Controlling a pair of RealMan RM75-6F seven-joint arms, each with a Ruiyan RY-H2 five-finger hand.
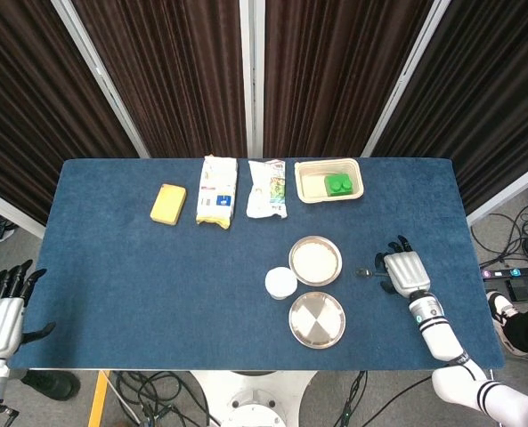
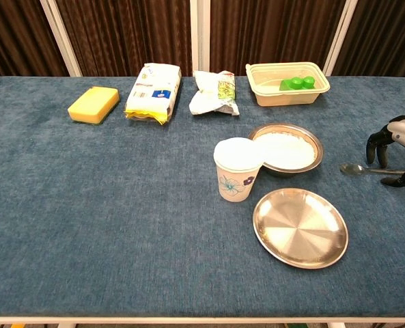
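In the head view, your right hand [image 1: 405, 270] sits at the right middle of the frame, palm down over the handle of the spoon [image 1: 365, 272], whose bowl shows just left of the fingers. The fingers are curved downward and apart; you cannot tell from here whether they touch the handle. Left of the spoon lies the bowl [image 1: 315, 261] of white powder, with the cup [image 1: 280, 283] at its lower left and the plate [image 1: 317, 319] below it. Along the upper part of the table [image 1: 112, 258] stand the sponge [image 1: 168, 204], the bag [image 1: 216, 190], the packet [image 1: 267, 189] and the tray [image 1: 329, 181] with green caps. Your left hand [image 1: 0, 316] hangs at the lower left edge of the frame, off the table, fingers spread and holding nothing.

In the chest view, your right hand [image 2: 397, 149] enters at the right edge, fingers curled down around the spoon's [image 2: 361, 169] handle, with a gap visible between them; the spoon lies flat on the table [image 2: 106, 205], right of the bowl [image 2: 286, 149]. The cup [image 2: 237, 169] stands at centre, touching the bowl's rim, and the plate [image 2: 300, 227] lies below right of it. Your left hand is out of this frame.
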